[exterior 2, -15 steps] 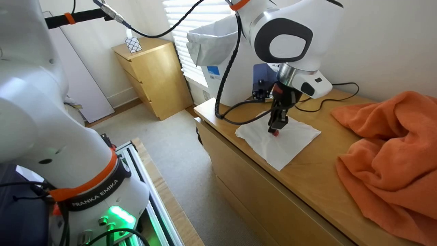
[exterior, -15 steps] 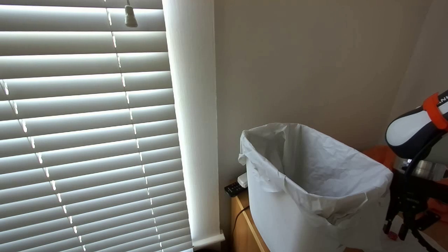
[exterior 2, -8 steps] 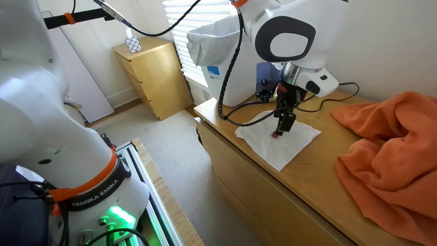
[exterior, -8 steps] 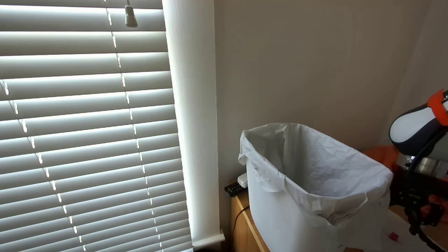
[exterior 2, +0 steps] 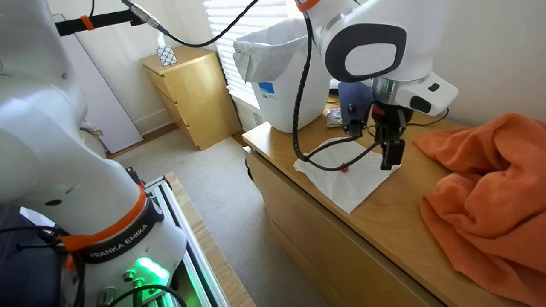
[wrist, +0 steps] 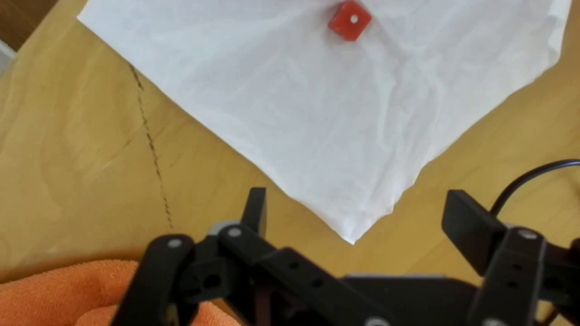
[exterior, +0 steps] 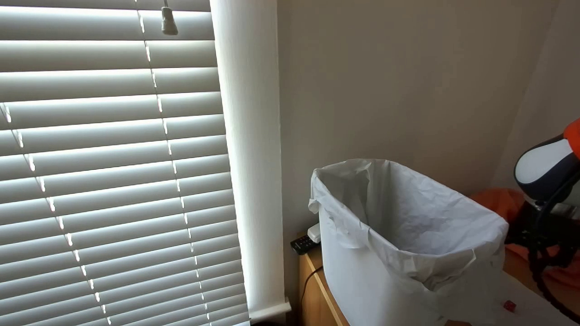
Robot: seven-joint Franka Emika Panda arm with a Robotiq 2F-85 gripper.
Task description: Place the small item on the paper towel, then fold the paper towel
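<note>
end effector (wrist: 354, 219) spread, paper towel (wrist: 290, 108) unfolded, corner pointing between jaws

1 red item (exterior 2: 344, 170) on paper towel (exterior 2: 341, 187), gripper (exterior 2: 392, 163) near 1 corner

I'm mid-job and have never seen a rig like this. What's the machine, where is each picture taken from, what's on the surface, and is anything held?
The machine is a white robot arm ending in a black gripper. The wrist view comes from a camera on the arm's wrist, looking down past the gripper. The exterior views come from two cameras outside the robot, each seeing the arm and a lined bin. On the wooden dresser lies a paper towel, unfolded, with a red die on it; an orange cloth is heaped nearby. Nothing is held: the gripper is open.
</note>
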